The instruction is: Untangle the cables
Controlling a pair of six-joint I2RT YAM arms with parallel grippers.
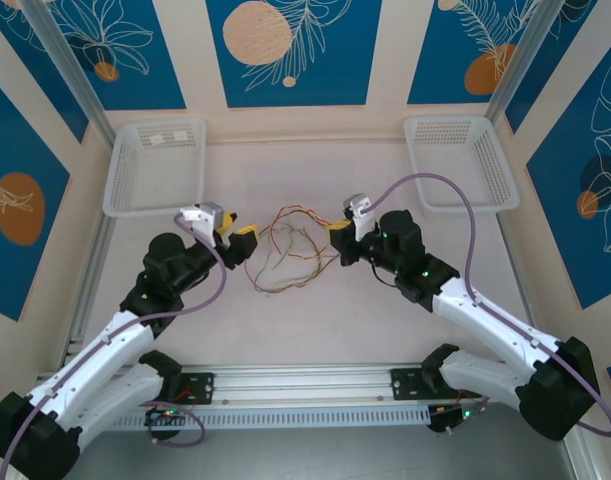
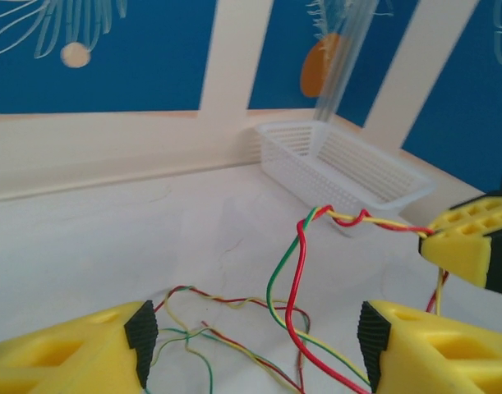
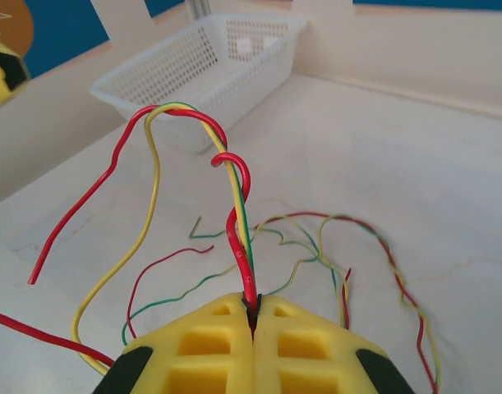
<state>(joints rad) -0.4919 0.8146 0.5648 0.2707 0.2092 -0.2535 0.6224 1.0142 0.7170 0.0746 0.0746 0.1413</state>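
The cables (image 1: 288, 252) are a loose tangle of thin red, green and pale yellow wires in the middle of the table. My right gripper (image 1: 338, 234) is at the tangle's right side, and the right wrist view shows this gripper (image 3: 252, 310) shut on a twisted red, green and yellow bunch (image 3: 241, 222) lifted off the table. My left gripper (image 1: 241, 238) is at the tangle's left side. It (image 2: 257, 345) stands open, with a red strand (image 2: 297, 279) and a green strand rising through the gap between the yellow fingers (image 2: 94, 349), pinched by neither.
Two white perforated baskets stand at the back, one at the left (image 1: 155, 165) and one at the right (image 1: 460, 160). Walls enclose the table on three sides. A rail (image 1: 305, 385) with both arm bases runs along the near edge.
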